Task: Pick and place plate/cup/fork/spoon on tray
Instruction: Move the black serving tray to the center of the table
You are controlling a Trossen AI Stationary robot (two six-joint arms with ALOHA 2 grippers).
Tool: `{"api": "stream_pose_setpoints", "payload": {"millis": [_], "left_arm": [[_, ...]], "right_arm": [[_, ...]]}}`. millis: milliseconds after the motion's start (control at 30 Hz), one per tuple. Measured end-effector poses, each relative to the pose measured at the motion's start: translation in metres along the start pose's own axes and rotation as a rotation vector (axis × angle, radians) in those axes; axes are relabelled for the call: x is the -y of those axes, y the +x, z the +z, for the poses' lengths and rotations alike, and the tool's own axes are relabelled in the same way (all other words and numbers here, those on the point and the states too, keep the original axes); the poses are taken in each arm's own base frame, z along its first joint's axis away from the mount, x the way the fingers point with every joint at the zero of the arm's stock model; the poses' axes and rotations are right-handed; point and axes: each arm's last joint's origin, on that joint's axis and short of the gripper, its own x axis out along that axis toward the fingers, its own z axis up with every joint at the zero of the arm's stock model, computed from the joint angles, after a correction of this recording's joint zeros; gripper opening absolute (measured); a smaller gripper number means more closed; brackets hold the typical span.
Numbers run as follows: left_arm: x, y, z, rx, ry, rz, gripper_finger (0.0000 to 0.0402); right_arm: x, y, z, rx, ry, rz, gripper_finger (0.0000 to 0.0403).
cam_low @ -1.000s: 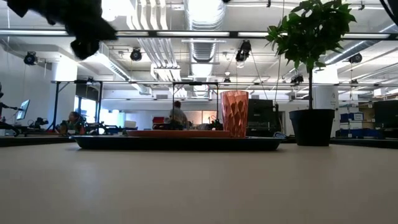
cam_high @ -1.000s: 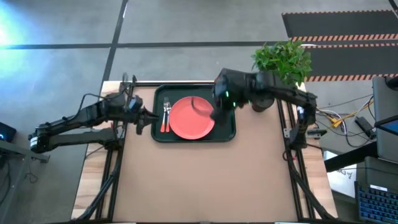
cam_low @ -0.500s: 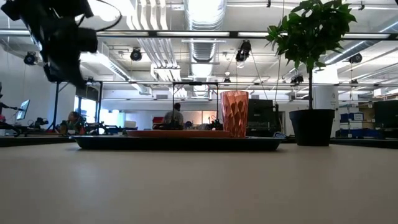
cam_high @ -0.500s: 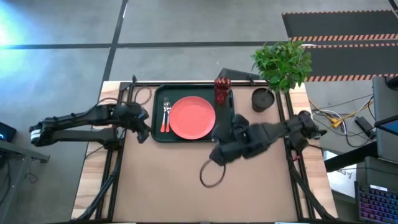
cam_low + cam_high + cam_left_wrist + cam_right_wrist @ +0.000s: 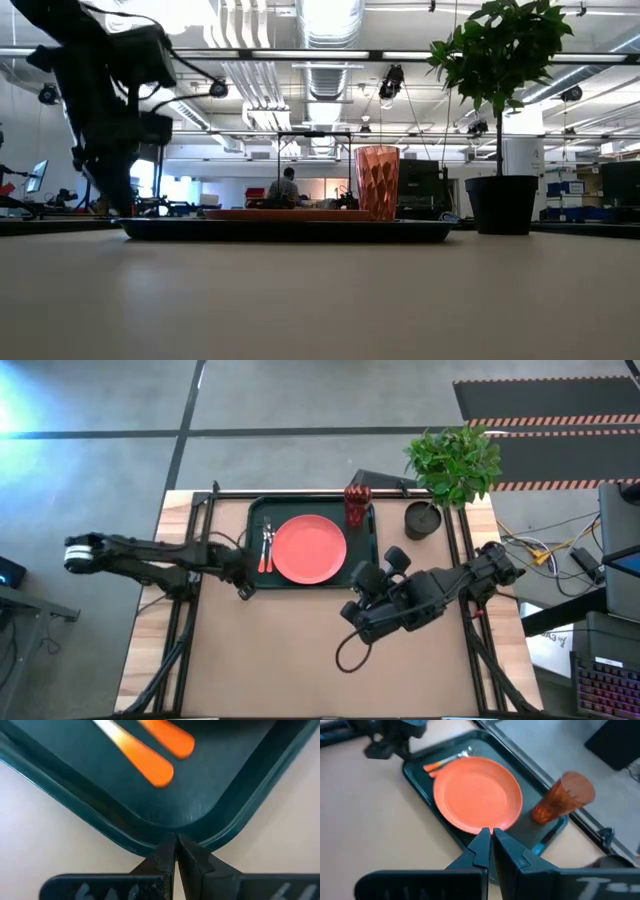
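Note:
The dark green tray (image 5: 255, 575) lies at the table's far middle. On it rest the coral plate (image 5: 309, 549), the red ribbed cup (image 5: 357, 506) upright in the far right corner, and the fork and spoon (image 5: 266, 548) side by side at the left, orange handles (image 5: 159, 766) toward the near edge. My left gripper (image 5: 243, 584) is shut and low at the tray's near-left corner (image 5: 172, 831). My right gripper (image 5: 362, 582) is shut and empty, above the table just near of the tray's right end (image 5: 540, 845). My left gripper's shut fingertips (image 5: 169, 851) stand against the outer rim of the tray's near-left corner (image 5: 150, 846), coming from the near-left side. I cannot tell whether they touch the rim.
A potted plant in a dark pot (image 5: 423, 520) stands right of the tray at the far right. A cable loop (image 5: 350, 652) hangs from the right arm over the table's middle. Bare tabletop (image 5: 300, 660) lies near of the tray.
My right gripper has drawn back from over the tray's far right corner toward the near edge, leaving the cup standing there. My left gripper has gone from beside the tray's left side toward the near edge and down, to the tray's near-left corner.

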Motion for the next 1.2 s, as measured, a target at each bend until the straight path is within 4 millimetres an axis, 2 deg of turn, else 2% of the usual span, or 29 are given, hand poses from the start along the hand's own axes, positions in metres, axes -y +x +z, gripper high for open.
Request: {"api": "stream_pose_setpoints", "payload": {"millis": [133, 333, 433, 533, 667, 767, 967, 1200], "left_arm": [[0.006, 0.009, -0.001, -0.031, 0.017, 0.022, 0.0], [0.009, 0.003, 0.002, -0.032, 0.026, -0.001, 0.0], [0.008, -0.003, 0.002, -0.005, 0.019, -0.02, 0.0], [0.007, -0.007, 0.0, 0.01, 0.017, -0.031, 0.0], [0.005, -0.014, -0.002, 0.026, -0.005, -0.041, 0.0], [0.003, -0.017, -0.004, 0.029, -0.01, -0.043, 0.0], [0.001, -0.017, -0.007, 0.031, -0.032, -0.042, 0.0], [0.0, -0.013, -0.008, 0.016, -0.042, -0.029, 0.0]], "right_arm": [[0.0, 0.026, -0.01, -0.108, -0.022, -0.042, 0.0008], [0.017, 0.085, -0.037, -0.361, -0.035, -0.121, 0.0008], [0.021, 0.116, -0.047, -0.391, 0.001, 0.008, 0.0008], [0.027, 0.146, -0.056, -0.333, 0.069, 0.189, 0.0008], [0.05, 0.175, -0.079, -0.342, 0.165, 0.191, 0.0008], [0.062, 0.189, -0.099, -0.407, 0.211, 0.209, 0.0008], [0.071, 0.206, -0.131, -0.409, 0.317, 0.265, 0.0008], [0.073, 0.214, -0.152, -0.421, 0.356, 0.283, 0.0008]]}}
